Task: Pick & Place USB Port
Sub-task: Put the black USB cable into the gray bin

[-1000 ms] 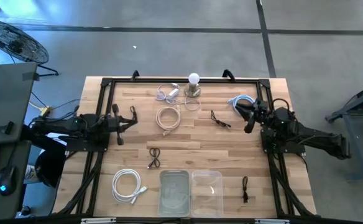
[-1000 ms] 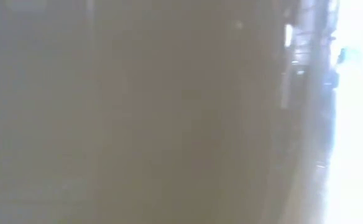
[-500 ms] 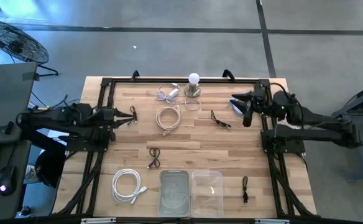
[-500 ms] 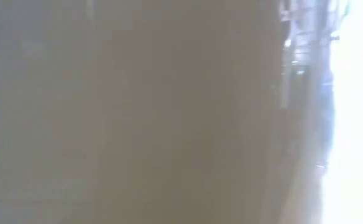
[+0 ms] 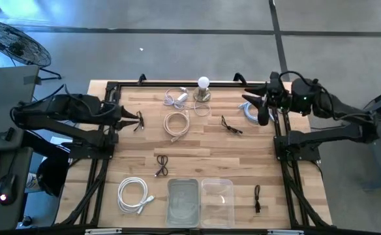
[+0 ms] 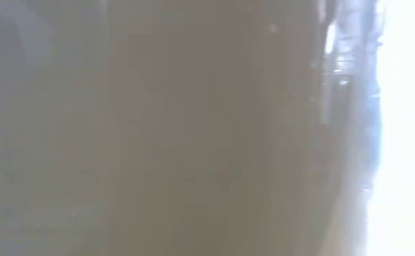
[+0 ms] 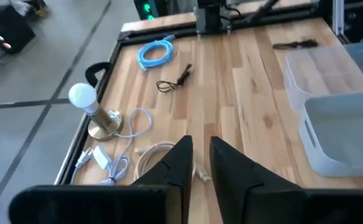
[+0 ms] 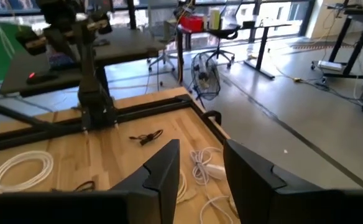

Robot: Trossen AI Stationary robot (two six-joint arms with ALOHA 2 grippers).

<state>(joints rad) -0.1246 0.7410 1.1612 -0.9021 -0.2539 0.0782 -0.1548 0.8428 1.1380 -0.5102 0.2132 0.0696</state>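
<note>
Several coiled cables lie flat on the wooden table: a white one with a plug, a beige one, a blue one, a larger white one and small black ones. I cannot tell which is the USB port. My left gripper hangs over the table's left side, open by a narrow gap. My right gripper hangs above the blue cable at the far right, open. Neither has anything between its fingers.
Two clear plastic bins stand at the near edge. A brass lamp with a white bulb stands at the far edge. A black frame runs around the table. Another black cable lies near right. The low view is only a tan blur.
Both arms have risen from a low, folded pose, and both grippers have tipped from pointing steeply down toward level. My right gripper has also shifted toward the far edge, above the blue cable. No cable has moved.
</note>
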